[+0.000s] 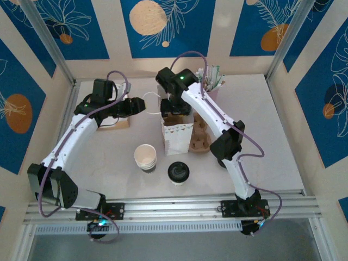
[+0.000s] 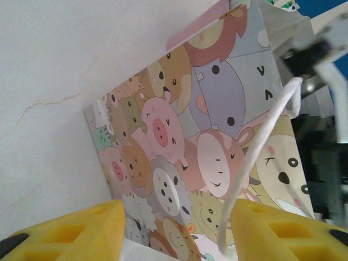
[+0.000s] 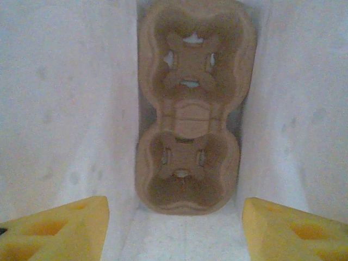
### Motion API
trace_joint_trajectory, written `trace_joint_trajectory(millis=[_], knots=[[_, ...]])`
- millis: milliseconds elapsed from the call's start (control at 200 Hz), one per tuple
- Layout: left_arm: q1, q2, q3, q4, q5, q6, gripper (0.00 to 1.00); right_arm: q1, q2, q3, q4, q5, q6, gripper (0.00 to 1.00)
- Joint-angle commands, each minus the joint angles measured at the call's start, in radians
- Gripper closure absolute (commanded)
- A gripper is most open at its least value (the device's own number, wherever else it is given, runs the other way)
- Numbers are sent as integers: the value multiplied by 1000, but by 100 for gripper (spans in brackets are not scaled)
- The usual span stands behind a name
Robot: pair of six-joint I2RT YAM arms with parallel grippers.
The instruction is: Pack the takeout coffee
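The takeout coffee (image 1: 178, 173), a pale cup under a black sip lid, stands upright near the table's front, apart from both grippers. Behind it stands a white paper bag (image 1: 176, 136) printed with cartoon animals (image 2: 206, 136). My right gripper (image 1: 175, 111) hangs over the bag's mouth. In the right wrist view it (image 3: 175, 228) is open between the bag's white walls (image 3: 65, 109), above a brown two-cup carrier (image 3: 190, 109) lying on the bag's floor. My left gripper (image 1: 140, 105) is at the bag's left side, open (image 2: 176, 234), with the white cord handle (image 2: 261, 141) hanging between its fingers.
A stack of lidless cream cups (image 1: 145, 156) stands left of the coffee. Brown pulp carriers (image 1: 200, 140) lie against the bag's right side. A holder of sachets (image 1: 213, 79) is at the back. A brown flat piece (image 1: 120, 122) lies under the left arm.
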Motion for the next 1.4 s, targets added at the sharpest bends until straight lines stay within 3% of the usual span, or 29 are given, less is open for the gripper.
trace_joint_trajectory(millis=[0, 215, 530, 705, 880, 1175, 1310, 1395], knots=[[15, -29, 14, -20, -13, 8, 46, 0, -55, 38, 6, -20, -7, 32], [14, -63, 39, -40, -9, 3, 40, -5, -125, 53, 32, -22, -18, 28], [14, -135, 105, -66, -23, -10, 15, -20, -282, 13, 148, -74, -59, 15], [15, -197, 124, -60, -9, -23, 4, -37, -421, -99, 234, -112, -90, 10], [14, -313, 106, -51, -25, -20, 0, -62, -640, -364, 394, -170, -119, 0], [14, -541, -86, 91, -24, -116, 0, -160, -1081, -890, 628, -234, -128, 1], [15, -574, -163, 123, -8, -164, 0, -218, -1284, -1127, 707, -181, -80, 1], [13, -575, -213, 149, 13, -207, 0, -293, -1364, -1232, 739, -239, -56, 1]])
